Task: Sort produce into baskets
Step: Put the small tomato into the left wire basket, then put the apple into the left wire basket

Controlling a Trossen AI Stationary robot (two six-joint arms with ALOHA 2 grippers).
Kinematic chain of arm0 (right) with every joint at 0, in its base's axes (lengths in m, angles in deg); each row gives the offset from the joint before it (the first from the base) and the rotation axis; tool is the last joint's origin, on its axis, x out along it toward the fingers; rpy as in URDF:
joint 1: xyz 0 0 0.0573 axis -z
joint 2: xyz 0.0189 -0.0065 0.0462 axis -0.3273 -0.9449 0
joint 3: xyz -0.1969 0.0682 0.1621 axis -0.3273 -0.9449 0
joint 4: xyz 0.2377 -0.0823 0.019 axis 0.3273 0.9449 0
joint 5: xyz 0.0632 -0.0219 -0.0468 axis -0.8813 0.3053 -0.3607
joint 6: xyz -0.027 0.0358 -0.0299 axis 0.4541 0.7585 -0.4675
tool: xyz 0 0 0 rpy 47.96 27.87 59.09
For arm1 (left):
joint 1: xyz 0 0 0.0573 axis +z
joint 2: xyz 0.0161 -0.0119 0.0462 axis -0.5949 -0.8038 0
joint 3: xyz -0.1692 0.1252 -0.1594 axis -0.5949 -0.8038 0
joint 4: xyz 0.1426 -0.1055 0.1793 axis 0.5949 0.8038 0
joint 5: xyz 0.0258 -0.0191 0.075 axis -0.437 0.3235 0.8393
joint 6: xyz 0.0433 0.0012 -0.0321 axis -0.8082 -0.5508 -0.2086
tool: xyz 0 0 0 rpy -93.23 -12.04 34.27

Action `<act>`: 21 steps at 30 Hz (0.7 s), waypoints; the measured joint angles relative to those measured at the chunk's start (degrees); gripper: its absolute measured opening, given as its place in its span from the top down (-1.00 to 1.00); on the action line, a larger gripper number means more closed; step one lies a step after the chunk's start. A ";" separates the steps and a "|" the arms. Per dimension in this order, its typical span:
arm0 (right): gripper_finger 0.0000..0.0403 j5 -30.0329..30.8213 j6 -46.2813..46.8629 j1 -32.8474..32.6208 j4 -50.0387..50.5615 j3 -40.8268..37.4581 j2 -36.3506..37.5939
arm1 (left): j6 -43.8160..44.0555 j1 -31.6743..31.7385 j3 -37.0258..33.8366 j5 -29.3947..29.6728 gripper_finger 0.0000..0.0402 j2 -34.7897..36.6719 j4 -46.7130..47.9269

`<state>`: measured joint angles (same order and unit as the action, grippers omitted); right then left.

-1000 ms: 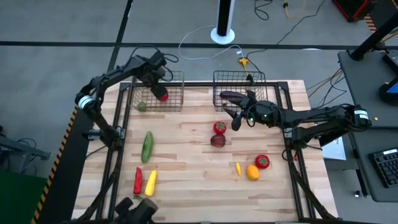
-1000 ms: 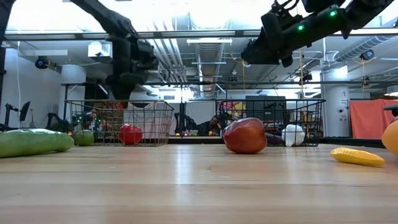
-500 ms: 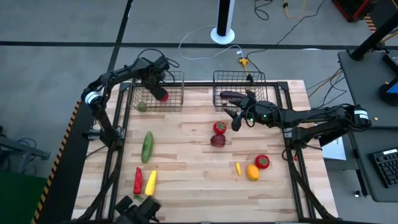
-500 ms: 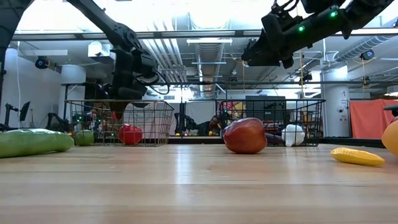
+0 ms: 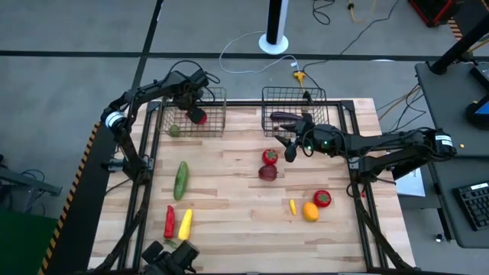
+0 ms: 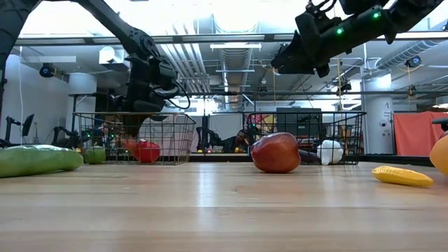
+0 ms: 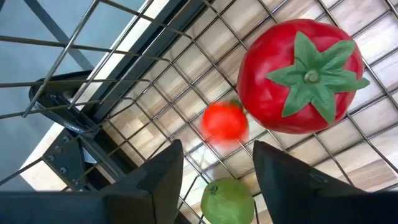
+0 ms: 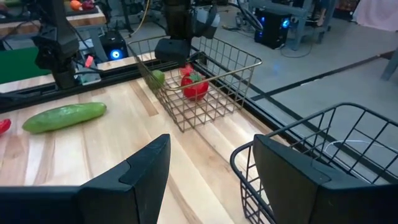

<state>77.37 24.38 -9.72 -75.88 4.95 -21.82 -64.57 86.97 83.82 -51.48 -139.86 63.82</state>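
Produce lies spread over the wooden tabletop and in two wire baskets at the upper part of the high view. In the left basket, at the upper left, sit a big red tomato and a green round fruit; a small red round piece shows blurred between them in the left wrist view, free of any grip. The left gripper hangs over this basket, and its fingers stand apart with nothing between them. The right basket, at the upper middle, holds a long purple piece and a white piece. The right gripper hovers just below this basket in the high view, above the tabletop; its fingers are apart and empty. Under it, near the middle, lie a red tomato and a dark-red round one. At the lower right are another red tomato, an orange round fruit and a small yellow piece. At the left lies a long green cucumber, and at the lower left a red pepper just beside a long yellow piece.
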 joint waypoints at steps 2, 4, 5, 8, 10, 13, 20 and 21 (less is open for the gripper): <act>-0.10 0.00 0.01 0.00 0.00 0.00 0.00 | 0.02 0.00 0.00 0.00 0.08 0.00 0.00; -0.10 0.00 0.02 -0.02 0.00 0.00 0.00 | 0.15 -0.02 0.00 0.00 0.05 0.01 0.00; -0.10 0.00 0.02 -0.02 0.00 0.00 0.00 | 0.45 -0.08 0.00 0.00 0.04 0.11 0.00; -0.10 0.00 0.84 -0.02 0.00 0.00 0.02 | 1.97 -0.86 -0.02 0.01 0.04 1.40 0.02; -0.10 -0.22 1.72 -0.02 -0.02 0.00 0.02 | 2.89 -2.17 -0.02 0.02 0.03 3.03 0.02; -0.10 -2.43 3.32 -0.02 -0.04 0.00 0.02 | 4.32 -5.21 -0.02 0.02 0.03 6.07 -0.01; -0.10 -10.18 5.64 -1.26 2.00 1.28 0.02 | 6.63 -17.27 -0.17 0.02 0.03 14.85 -1.49; -0.10 -10.42 5.62 -1.88 3.41 2.17 0.02 | 6.64 -19.48 -0.23 0.02 0.03 16.07 -2.08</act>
<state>66.95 30.00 -11.59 -72.47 7.12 -21.80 -57.94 67.49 83.59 -51.46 -123.78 61.74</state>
